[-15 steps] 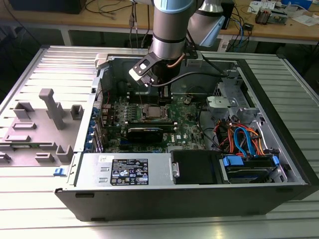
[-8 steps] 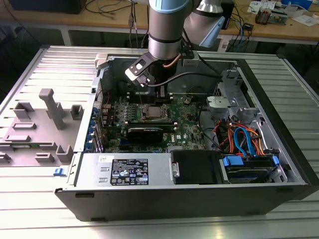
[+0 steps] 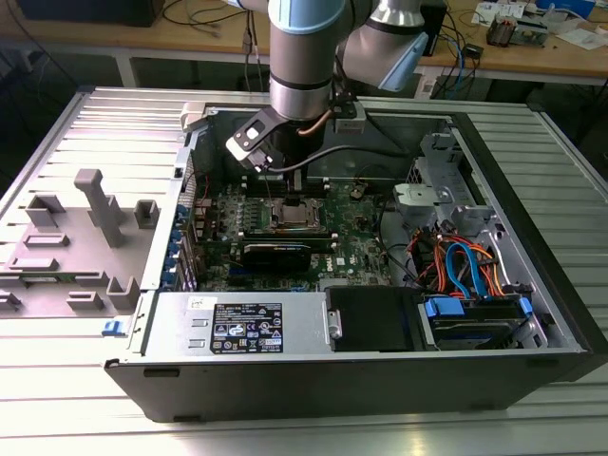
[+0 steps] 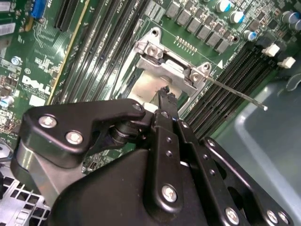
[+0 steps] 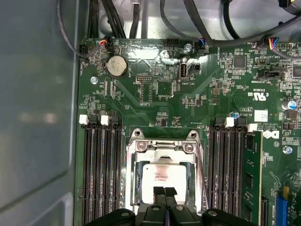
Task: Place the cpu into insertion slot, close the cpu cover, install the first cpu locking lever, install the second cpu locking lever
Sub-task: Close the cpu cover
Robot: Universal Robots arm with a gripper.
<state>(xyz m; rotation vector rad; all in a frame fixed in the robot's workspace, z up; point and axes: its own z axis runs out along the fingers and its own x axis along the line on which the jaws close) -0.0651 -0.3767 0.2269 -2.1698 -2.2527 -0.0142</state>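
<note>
From my station I see the open computer case (image 3: 332, 389) lying on its side. It holds the green motherboard (image 3: 361, 242) toward the exterior view's left, and a nest of blue and orange cables (image 3: 465, 266) toward the right. A labelled power supply (image 3: 237, 328) sits along the near wall.

On the board, the insertion slot (image 5: 160, 141) holds the cpu (image 5: 162, 176), which lies flat with its metal top facing up. The chip is square, so I can give it no long axis. Its edges run parallel to the black memory slots (image 5: 101, 169) on either side.

The cpu cover (image 5: 164, 157) frames the chip and looks to be down. A thin lever rod (image 4: 235, 93) reaches from the socket corner out over the memory slots.

My gripper (image 5: 164, 192) hangs over the chip's edge, its jaws drawn to a thin slit with nothing visible between them.
</note>
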